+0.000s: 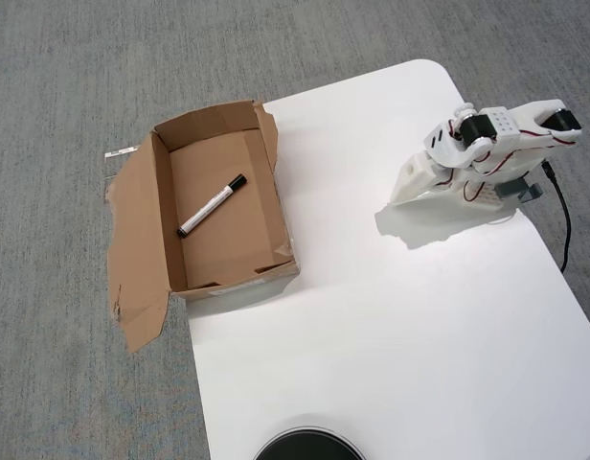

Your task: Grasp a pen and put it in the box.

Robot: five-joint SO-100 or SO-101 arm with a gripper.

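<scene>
A single overhead view looks steeply down from well above on the table and carpet.

Folded compactly near the right edge of the table in the overhead view, toward its far right corner. White arm with red and black wiring, tucked over its own base. Gripper pointing down and left, tips at the tabletop; opening between the jaws not discernible from above.
</scene>
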